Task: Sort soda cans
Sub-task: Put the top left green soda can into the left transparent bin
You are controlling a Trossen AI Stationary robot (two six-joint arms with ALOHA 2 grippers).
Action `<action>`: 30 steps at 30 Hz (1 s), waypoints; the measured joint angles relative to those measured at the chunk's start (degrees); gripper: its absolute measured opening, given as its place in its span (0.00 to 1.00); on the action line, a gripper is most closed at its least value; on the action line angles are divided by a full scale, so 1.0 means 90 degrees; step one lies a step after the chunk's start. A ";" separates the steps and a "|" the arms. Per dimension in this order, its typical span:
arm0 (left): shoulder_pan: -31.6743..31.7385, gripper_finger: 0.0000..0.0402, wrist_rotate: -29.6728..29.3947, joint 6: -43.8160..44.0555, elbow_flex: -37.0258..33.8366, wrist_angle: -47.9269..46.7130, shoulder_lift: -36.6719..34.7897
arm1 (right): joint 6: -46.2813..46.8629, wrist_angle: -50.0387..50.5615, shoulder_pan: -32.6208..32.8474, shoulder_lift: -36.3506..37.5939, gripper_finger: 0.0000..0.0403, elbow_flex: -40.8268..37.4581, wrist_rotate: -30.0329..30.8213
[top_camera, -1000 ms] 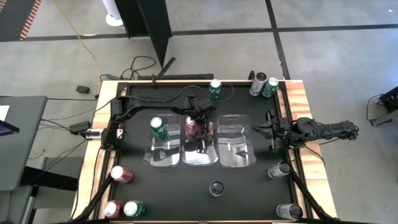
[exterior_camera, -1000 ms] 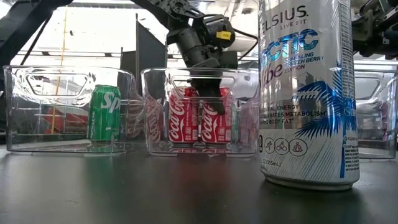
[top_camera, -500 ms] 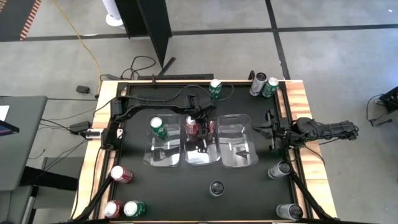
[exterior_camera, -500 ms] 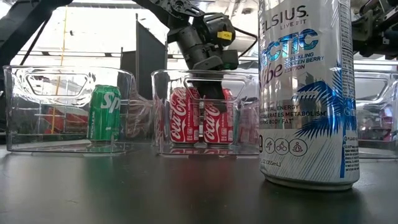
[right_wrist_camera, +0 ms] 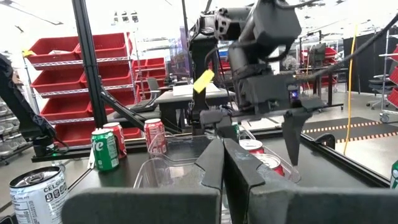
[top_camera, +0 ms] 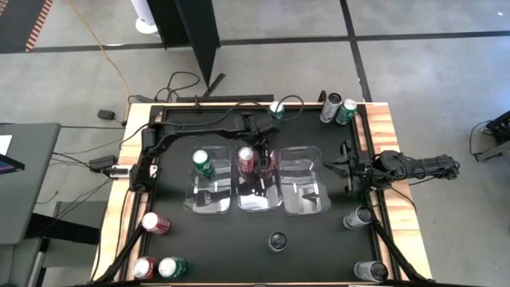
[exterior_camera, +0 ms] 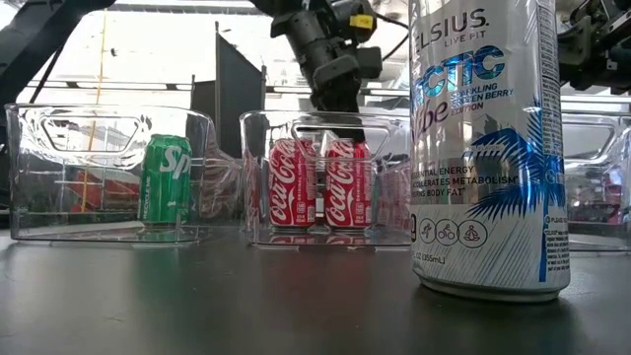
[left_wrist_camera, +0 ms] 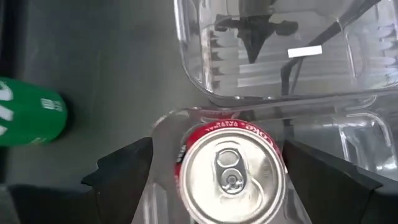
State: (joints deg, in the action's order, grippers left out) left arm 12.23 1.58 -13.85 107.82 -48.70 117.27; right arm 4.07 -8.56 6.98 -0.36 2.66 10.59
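Observation:
Three clear trays stand side by side mid-table. The middle tray [top_camera: 255,201] holds two upright red soda cans [exterior_camera: 293,182] [exterior_camera: 347,182]. The left tray [top_camera: 209,199] holds a green can [top_camera: 203,163]. My left gripper [left_wrist_camera: 217,149] hangs open above the middle tray's far end, its fingers apart over one red can's top [left_wrist_camera: 231,177] and clear of it; it also shows in the low view [exterior_camera: 340,99]. My right gripper [right_wrist_camera: 222,163] waits shut at the table's right edge [top_camera: 348,167].
The right tray [top_camera: 303,195] holds no can. Loose cans stand around the trays: green [top_camera: 276,112] at the far edge, silver and green [top_camera: 331,106] far right, two red and a green [top_camera: 154,223] near left, silver ones [top_camera: 358,217] near right, and one [exterior_camera: 488,148] near middle.
My left gripper has risen straight up out of the middle tray, from beside the red cans to above their tops, staying open. The middle tray has shifted slightly toward the table's right edge. Both red cans stay upright in it.

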 joint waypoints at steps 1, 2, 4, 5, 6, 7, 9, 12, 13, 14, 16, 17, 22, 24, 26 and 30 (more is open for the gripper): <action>0.0000 0.88 -0.0009 -0.0002 0.0084 -0.0092 -0.0001 | 0.0000 0.0000 0.0000 0.0000 0.07 0.0000 0.0000; 0.0000 0.88 -0.0030 -0.0003 0.0152 -0.0172 -0.0002 | 0.0000 0.0000 0.0000 0.0000 0.07 0.0000 0.0000; 0.0000 0.88 -0.0091 -0.0009 0.0277 -0.0335 -0.0002 | 0.0000 0.0000 0.0000 0.0000 0.07 0.0000 0.0000; 0.0000 0.88 -0.0127 -0.0009 0.0365 -0.0472 -0.0002 | 0.0000 0.0001 0.0000 0.0000 0.07 0.0000 0.0000; 0.0000 0.88 -0.0167 -0.0009 0.0482 -0.0615 -0.0002 | 0.0000 0.0000 0.0000 0.0000 0.07 0.0000 0.0000; 0.0000 0.88 -0.0216 -0.0017 0.0613 -0.0730 -0.0002 | -0.0001 0.0000 0.0000 0.0000 0.07 0.0000 0.0000; -0.0002 0.88 -0.0418 -0.0116 0.0837 -0.0855 -0.0014 | -0.0001 0.0000 0.0000 0.0000 0.07 0.0000 0.0000; 0.0011 0.88 -0.1068 -0.0335 0.1077 -0.0852 -0.0012 | 0.0000 0.0000 0.0000 0.0000 0.07 0.0000 0.0000; 0.0038 0.88 -0.1216 -0.0461 0.1104 -0.0776 -0.0012 | 0.0000 0.0000 0.0000 0.0000 0.07 0.0000 0.0000; 0.0088 0.88 -0.1320 -0.0586 0.1109 -0.0620 -0.0012 | 0.0000 0.0000 0.0000 0.0000 0.07 0.0000 0.0000; 0.0246 0.88 -0.1345 -0.0646 0.1111 -0.0224 -0.0012 | 0.0000 0.0000 0.0000 0.0000 0.07 0.0000 0.0000; 0.0350 0.88 -0.1350 -0.0621 0.1111 -0.0075 -0.0009 | 0.0000 0.0000 0.0000 0.0000 0.07 0.0000 0.0000; 0.1001 0.89 -0.1213 -0.0185 0.1111 0.0649 -0.0004 | 0.0000 -0.0002 0.0000 0.0000 0.07 0.0000 0.0000; 0.1317 0.90 -0.0826 0.0117 0.1111 0.0879 -0.0004 | 0.0000 -0.0012 0.0000 0.0000 0.07 0.0000 0.0000; 0.1596 0.91 -0.0495 0.0437 0.1111 0.1096 0.0002 | 0.0000 -0.0047 0.0000 0.0000 0.07 0.0000 0.0000; 0.1942 0.94 -0.0255 0.0869 0.1111 0.1494 0.0171 | 0.0000 -0.0074 0.0000 0.0000 0.07 0.0000 0.0000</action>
State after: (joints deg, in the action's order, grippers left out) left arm 29.71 -0.71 -6.03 117.82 -35.26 118.81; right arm 4.08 -9.23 6.98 -0.36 2.66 10.59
